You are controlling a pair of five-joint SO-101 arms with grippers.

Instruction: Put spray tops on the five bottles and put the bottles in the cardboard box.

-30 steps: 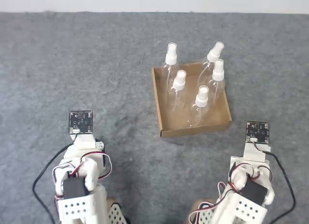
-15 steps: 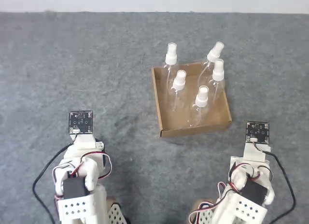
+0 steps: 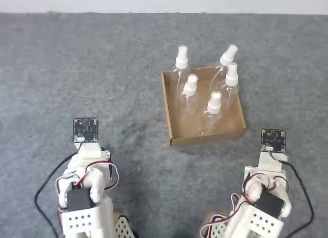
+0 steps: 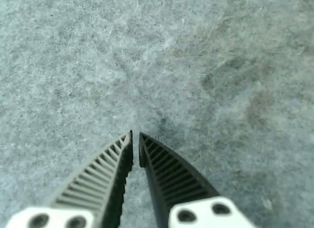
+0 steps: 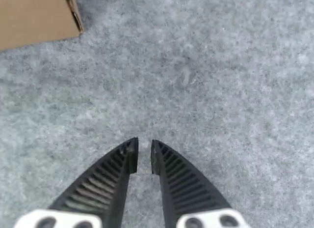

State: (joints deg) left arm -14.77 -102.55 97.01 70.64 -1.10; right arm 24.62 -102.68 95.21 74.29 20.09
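Observation:
The cardboard box (image 3: 171, 115) lies on the grey carpet right of centre. Several clear bottles stand inside it, each with a white spray top, such as the nearest bottle (image 3: 213, 108) and one at the far left corner (image 3: 181, 61). The far right bottle (image 3: 227, 57) leans. Both arms rest at the near edge, well short of the box. My left gripper (image 4: 135, 137) is shut over bare carpet with nothing in it. My right gripper (image 5: 143, 144) is shut too, holding nothing, with a corner of the box (image 5: 37, 14) farther off.
Grey carpet (image 3: 77, 68) covers the whole table, with open room left of the box and between the arms. The left arm's wrist camera (image 3: 85, 130) and the right arm's wrist camera (image 3: 272, 140) sit above their grippers.

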